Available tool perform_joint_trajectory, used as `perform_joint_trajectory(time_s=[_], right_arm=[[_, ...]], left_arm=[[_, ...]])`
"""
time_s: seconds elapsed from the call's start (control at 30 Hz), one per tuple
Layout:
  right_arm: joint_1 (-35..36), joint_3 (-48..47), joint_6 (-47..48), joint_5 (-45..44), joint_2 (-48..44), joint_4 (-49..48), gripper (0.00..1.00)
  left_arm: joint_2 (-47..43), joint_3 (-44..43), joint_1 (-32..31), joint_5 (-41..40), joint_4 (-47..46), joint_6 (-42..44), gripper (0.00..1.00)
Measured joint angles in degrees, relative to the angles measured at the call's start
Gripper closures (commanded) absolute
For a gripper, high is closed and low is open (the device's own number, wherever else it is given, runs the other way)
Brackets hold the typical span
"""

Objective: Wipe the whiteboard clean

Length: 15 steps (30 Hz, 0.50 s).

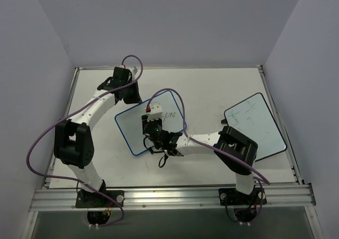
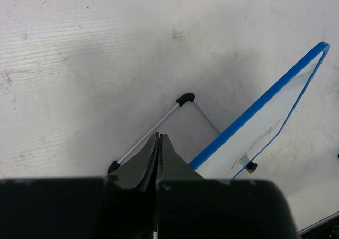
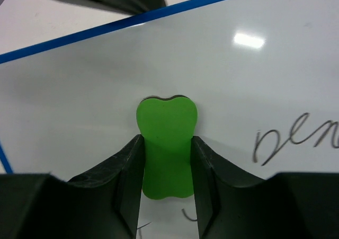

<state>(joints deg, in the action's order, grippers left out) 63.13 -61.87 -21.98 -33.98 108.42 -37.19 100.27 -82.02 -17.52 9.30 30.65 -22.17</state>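
White tabletop point(image 1: 222, 85), grey walls around. Whiteboard point(image 1: 130, 130) mid-table, left of centre; long axis near-left to far-right; middle hidden under right arm. Black-framed board point(image 1: 254, 117) by right edge, near corner covered. Left gripper point(image 2: 159, 143) clenched at whiteboard's far-left edge, contents unclear. Right gripper point(image 3: 166, 141) grasping green eraser point(image 3: 166, 117), pressed on whiteboard. Scribble point(image 3: 296, 138) cut off.

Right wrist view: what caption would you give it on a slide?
The right claw grips a green eraser on the blue-framed whiteboard, beside black handwriting left to wipe.
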Motion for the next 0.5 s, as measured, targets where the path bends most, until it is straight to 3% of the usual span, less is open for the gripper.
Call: perform_joint_trajectory(time_s=[0.5], right_arm=[[-7.72, 7.91, -3.48, 0.83, -4.94, -2.82, 1.00]], left_arm=[[0.00, 0.04, 0.00, -0.02, -0.04, 0.02, 0.98]])
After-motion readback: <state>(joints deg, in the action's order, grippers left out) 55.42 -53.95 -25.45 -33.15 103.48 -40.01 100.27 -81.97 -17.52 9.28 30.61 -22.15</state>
